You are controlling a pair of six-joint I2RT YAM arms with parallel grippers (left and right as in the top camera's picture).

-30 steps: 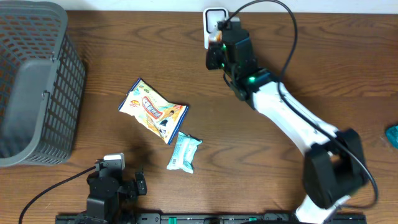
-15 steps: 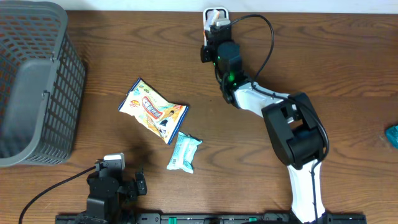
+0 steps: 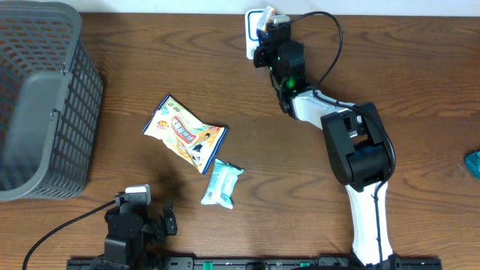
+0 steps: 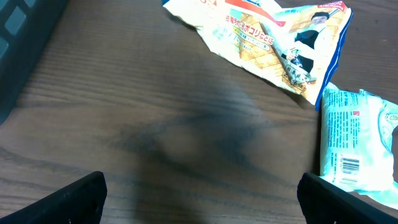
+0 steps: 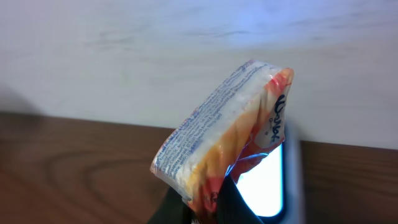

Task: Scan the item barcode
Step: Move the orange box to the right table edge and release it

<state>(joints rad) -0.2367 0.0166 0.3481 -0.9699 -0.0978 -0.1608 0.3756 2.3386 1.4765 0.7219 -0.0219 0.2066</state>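
Observation:
My right gripper [image 3: 268, 34] is at the far edge of the table, shut on a small orange-and-white packet [image 5: 230, 130]. In the right wrist view the packet stands up from the jaws [image 5: 208, 208], tilted, with its printed white side facing left. The white scanner [image 5: 267, 183] lies just behind and to the right of it, lit blue at its edge; from overhead the scanner [image 3: 252, 22] shows beside the gripper. My left gripper [image 3: 142, 214] rests at the near edge, open, with only bare wood between its fingers [image 4: 74, 199].
A yellow snack bag [image 3: 185, 133] and a pale blue packet [image 3: 221, 184] with a barcode [image 4: 351, 165] lie mid-table. A grey mesh basket [image 3: 37, 97] stands at the far left. A teal object [image 3: 472, 163] pokes in at the right edge.
The right arm has swung its elbow round and lowered the packet at the scanner, moving slightly toward the far edge. The left arm has not moved.

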